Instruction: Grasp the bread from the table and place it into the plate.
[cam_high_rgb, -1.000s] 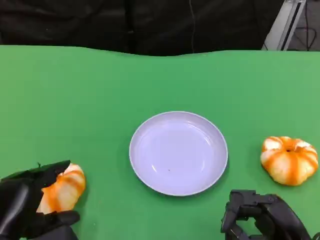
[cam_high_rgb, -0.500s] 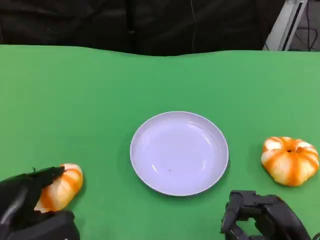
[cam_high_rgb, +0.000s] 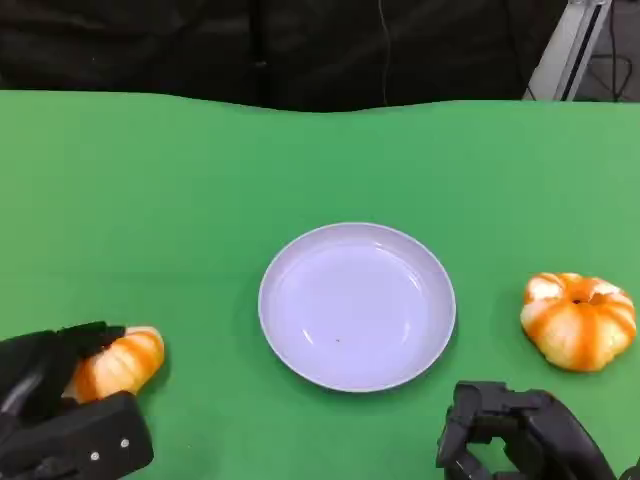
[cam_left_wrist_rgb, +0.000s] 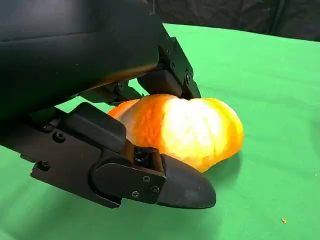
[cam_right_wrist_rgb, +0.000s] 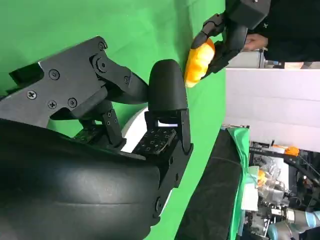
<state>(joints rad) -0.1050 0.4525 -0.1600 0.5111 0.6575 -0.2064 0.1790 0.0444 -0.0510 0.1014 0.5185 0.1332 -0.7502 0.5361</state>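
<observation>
The left hand (cam_high_rgb: 60, 415) is now open around the bread (cam_high_rgb: 118, 364), which lies low on the green bench (cam_high_rgb: 320, 160), well to the left of the plate (cam_high_rgb: 357, 305). Compared with a second ago, the bread is seen lower and more covered, and a black finger has come across in front of it; the plate and the second bread (cam_high_rgb: 579, 318) to the right of the plate have not shifted. In the left wrist view, the bread (cam_left_wrist_rgb: 187, 131) is enclosed between fingers (cam_left_wrist_rgb: 150, 180) below and above it, but the grasp is judged not yet to be settled. The bread is not lifted clear of the bench.

The right hand (cam_high_rgb: 515, 432) hangs near the plate's near rim with fingers curled and nothing held.

The grasp step appears not yet complete; the carry towards the plate is judged still to be done, since the plate holds nothing.
</observation>
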